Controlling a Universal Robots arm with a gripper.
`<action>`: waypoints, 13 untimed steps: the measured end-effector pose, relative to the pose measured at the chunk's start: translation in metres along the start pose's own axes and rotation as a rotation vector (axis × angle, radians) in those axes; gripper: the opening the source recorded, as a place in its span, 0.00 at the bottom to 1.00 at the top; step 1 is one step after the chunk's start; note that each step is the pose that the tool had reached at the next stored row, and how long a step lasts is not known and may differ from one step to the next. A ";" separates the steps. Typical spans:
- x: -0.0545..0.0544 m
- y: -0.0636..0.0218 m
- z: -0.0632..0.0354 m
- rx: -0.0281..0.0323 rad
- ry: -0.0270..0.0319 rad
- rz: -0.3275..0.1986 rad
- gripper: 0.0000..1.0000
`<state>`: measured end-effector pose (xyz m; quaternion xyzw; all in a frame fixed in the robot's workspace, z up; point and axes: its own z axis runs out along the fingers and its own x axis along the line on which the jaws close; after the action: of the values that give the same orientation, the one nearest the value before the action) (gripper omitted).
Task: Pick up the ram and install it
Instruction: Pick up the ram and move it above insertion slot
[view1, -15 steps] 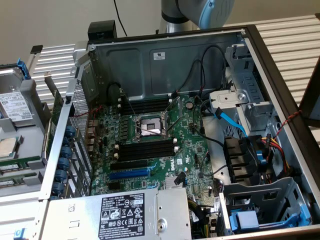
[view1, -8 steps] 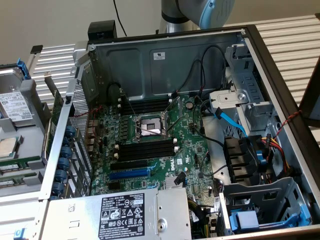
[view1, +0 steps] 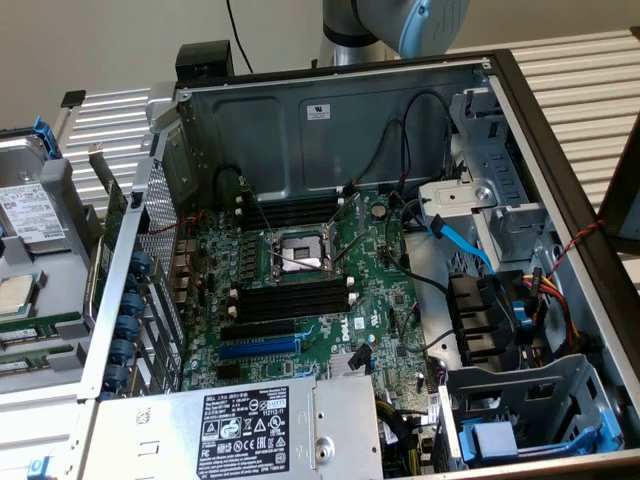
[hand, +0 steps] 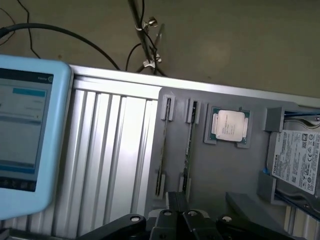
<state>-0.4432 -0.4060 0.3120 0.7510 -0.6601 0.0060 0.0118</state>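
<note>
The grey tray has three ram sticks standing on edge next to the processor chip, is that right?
Not three: the wrist view shows two ram sticks standing on edge in the grey tray next to the processor chip.

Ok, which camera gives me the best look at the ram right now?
The wrist view: two ram sticks stand on edge in the grey tray, seen along their full length beside the CPU. The exterior view catches them as thin green strips at its left edge.
</note>
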 end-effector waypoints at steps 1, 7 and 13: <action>0.000 0.0000 0.0018 -0.0001 0.0001 0.000 0.11; 0.000 -0.0001 0.0125 -0.0002 0.0006 -0.001 0.24; -0.001 -0.0002 0.0223 -0.0015 0.0031 -0.002 0.48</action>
<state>-0.4431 -0.4060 0.2897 0.7518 -0.6593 0.0067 0.0134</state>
